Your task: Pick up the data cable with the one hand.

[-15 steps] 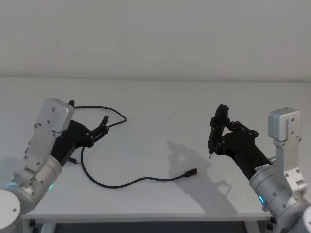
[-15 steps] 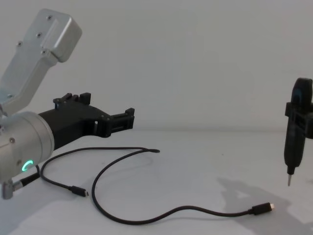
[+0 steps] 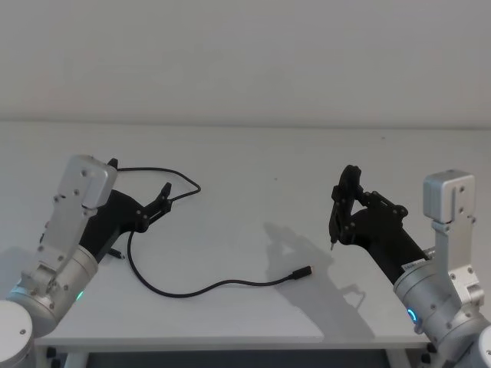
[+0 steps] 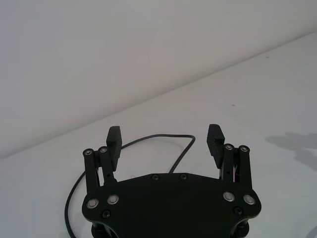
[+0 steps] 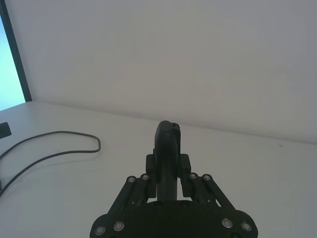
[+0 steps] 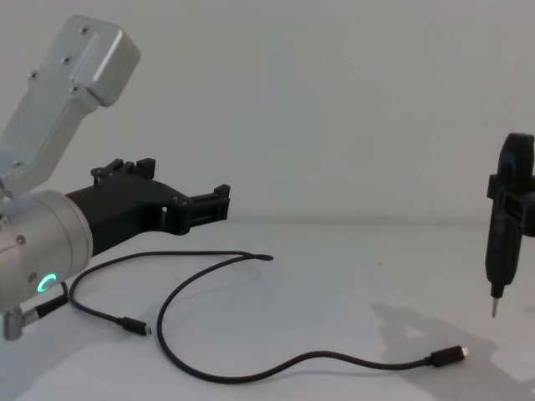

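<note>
Left gripper (image 3: 163, 198): fingers wide, empty. Data cable (image 3: 192, 290) trails toward 4 o'clock; we lose one stretch beneath gripper. Right gripper (image 3: 347, 201) clamps slim black tool (image 3: 335, 221).

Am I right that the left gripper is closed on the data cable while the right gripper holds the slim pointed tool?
Not quite: the left wrist view shows the left gripper open; the data cable lies on the table. The right gripper does hold the slim pointed tool.
</note>
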